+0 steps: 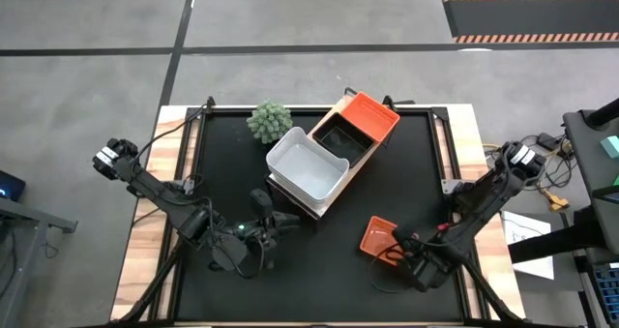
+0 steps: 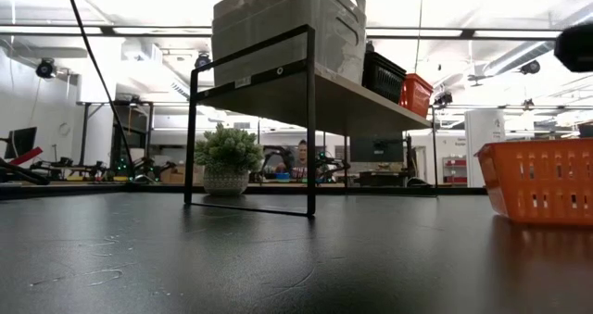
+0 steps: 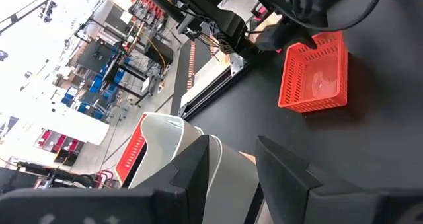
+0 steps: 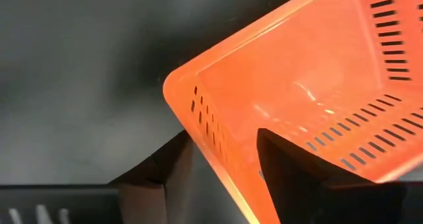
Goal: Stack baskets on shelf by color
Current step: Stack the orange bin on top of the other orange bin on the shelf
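A wooden shelf (image 1: 327, 200) stands mid-table. It carries stacked white baskets (image 1: 306, 165), a black basket (image 1: 343, 139) and an orange basket (image 1: 369, 115) in a row. The stack also shows in the low view as white baskets (image 2: 287, 22), then black (image 2: 382, 73), then orange (image 2: 417, 92). A loose orange basket (image 1: 379, 237) rests flat on the table at the near right. My right gripper (image 4: 221, 151) is open, pointing down over this basket's corner, one finger inside (image 4: 291, 168) and one outside (image 4: 165, 174). My left gripper (image 3: 244, 178) hangs open and empty by the shelf's near corner. My right gripper straddles the loose orange basket's side wall (image 4: 211, 135) close to a corner, coming from above. One finger is inside the basket and one outside. I cannot tell whether either finger touches the wall. The basket sits flat on the table.
A small green plant (image 1: 269, 121) stands at the far left of the shelf. The black tabletop (image 1: 232, 173) is bare to the left of the shelf and along the near edge. Cables run by both arm bases.
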Controlling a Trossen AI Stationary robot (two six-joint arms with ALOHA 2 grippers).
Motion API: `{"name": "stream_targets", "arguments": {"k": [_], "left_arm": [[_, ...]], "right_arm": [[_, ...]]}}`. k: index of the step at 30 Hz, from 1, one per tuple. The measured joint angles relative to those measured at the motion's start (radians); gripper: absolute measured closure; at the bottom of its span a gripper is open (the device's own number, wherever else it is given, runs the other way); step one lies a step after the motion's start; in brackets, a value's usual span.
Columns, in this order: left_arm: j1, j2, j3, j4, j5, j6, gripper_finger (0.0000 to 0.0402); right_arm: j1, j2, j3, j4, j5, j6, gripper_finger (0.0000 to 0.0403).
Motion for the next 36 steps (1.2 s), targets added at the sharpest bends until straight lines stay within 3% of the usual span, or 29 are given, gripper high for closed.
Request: {"name": "stream_targets", "arguments": {"k": [4, 10, 12, 19, 25, 30, 36], "left_arm": [[0.0, 0.0, -0.003, -0.001, 0.0, 0.0, 0.0295], [0.0, 0.0, -0.004, 0.0, 0.0, 0.0, 0.0295], [0.0, 0.0, -0.004, 0.001, 0.0, 0.0, 0.0295], [0.0, 0.0, -0.004, 0.001, 0.0, 0.0, 0.0295], [0.0, 0.0, -0.004, 0.001, 0.0, 0.001, 0.0295], [0.0, 0.0, -0.004, 0.001, 0.0, 0.001, 0.0295], [0.0, 0.0, -0.004, 0.001, 0.0, 0.008, 0.0295]], "right_arm": [[0.0, 0.0, -0.052, 0.069, 0.0, 0.0, 0.0276], [0.0, 0.0, -0.074, 0.134, -0.001, 0.0, 0.0377], [0.0, 0.0, -0.051, 0.124, -0.001, 0.001, 0.0387], [0.0, 0.0, 0.18, 0.015, -0.004, 0.079, 0.0394], [0.005, -0.001, 0.464, -0.209, -0.054, 0.216, 0.0394], [0.017, -0.001, 0.654, -0.381, 0.154, 0.171, 0.0394], [-0.056, -0.012, 0.802, -0.618, 0.413, -0.071, 0.0394]]}}
